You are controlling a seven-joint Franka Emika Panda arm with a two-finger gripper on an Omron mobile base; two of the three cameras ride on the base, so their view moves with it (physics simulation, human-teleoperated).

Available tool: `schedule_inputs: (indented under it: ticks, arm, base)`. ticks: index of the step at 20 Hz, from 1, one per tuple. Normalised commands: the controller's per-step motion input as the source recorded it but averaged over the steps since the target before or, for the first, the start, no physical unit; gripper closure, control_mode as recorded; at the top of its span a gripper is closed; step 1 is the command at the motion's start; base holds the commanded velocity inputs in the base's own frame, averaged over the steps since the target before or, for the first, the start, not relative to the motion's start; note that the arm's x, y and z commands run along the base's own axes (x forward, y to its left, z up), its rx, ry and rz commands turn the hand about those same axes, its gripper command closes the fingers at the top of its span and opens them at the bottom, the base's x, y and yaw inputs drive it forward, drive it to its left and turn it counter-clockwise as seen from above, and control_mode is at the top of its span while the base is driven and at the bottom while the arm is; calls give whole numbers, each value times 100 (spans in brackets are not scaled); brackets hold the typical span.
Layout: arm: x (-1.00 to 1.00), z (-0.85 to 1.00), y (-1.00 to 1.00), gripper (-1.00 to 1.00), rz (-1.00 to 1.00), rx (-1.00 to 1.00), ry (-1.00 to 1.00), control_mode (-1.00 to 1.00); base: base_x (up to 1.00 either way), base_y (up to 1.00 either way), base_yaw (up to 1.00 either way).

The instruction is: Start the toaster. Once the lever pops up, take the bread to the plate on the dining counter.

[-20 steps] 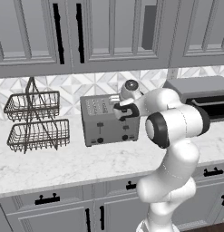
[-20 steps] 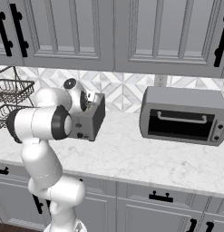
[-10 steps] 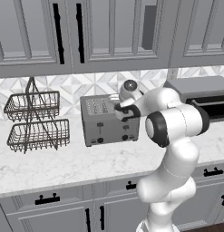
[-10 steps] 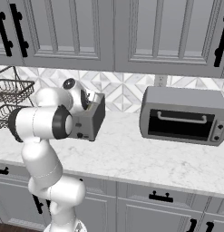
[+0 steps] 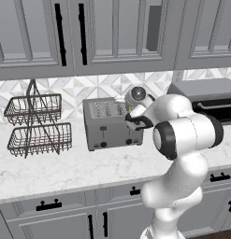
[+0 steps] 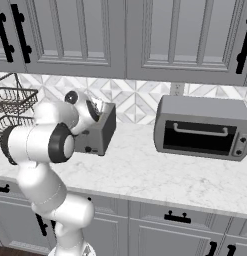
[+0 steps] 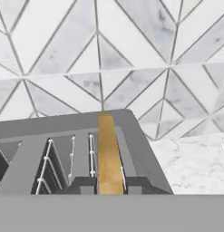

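In the hand view the two dark fingertips (image 7: 84,185) stand at the bottom edge with the bread (image 7: 107,152) between them. The gripper (image 7: 109,186) is narrowed onto the slice, one tip at each flat face, holding it. The golden crust edge runs as a long band straight away from the camera, so the slice's long axis lies along its slot and the thin edge faces up. It stands upright in the rightmost slot of the toaster (image 7: 136,149); wire guides line the open slots to its left. Beyond the toaster's far rim rises the tiled wall (image 7: 131,54) with its diamond pattern, and a patch of marble worktop (image 7: 190,158) lies to the right.

From the left base view, the arm (image 5: 182,140) rises in the foreground and bends over to the toaster's (image 5: 110,123) right end, with the gripper (image 5: 127,116) at the top slots. The toaster sits on the worktop (image 5: 65,168) against the wall, levers and knobs facing the camera. To its left, apart from it, stands a two-tier wire basket (image 5: 37,123).

In the right base view the hand (image 6: 92,112) covers the toaster's (image 6: 102,132) top. Farther right, well apart, a toaster oven (image 6: 202,127) sits on the worktop. Grey cabinets (image 6: 125,35) hang above.
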Motion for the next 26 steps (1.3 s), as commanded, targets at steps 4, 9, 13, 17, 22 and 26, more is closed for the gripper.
schedule_inputs:
  ticks: [4,9,13,17,22,26]
  arm:
    - [-29,100,0,100,0,2,-22,-100]
    - [-22,85,0,100,0,1,-13,-100]
    - [-60,29,0,100,-1,5,3,-100]
    - [-96,45,0,100,0,7,2,-100]
    - [-94,98,0,100,0,7,-6,-100]
    - [-81,100,0,100,0,10,0,-100]
  base:
    - [0,0,0]
    - [0,0,0]
    - [0,0,0]
    - [0,0,0]
    - [0,0,0]
    - [0,0,0]
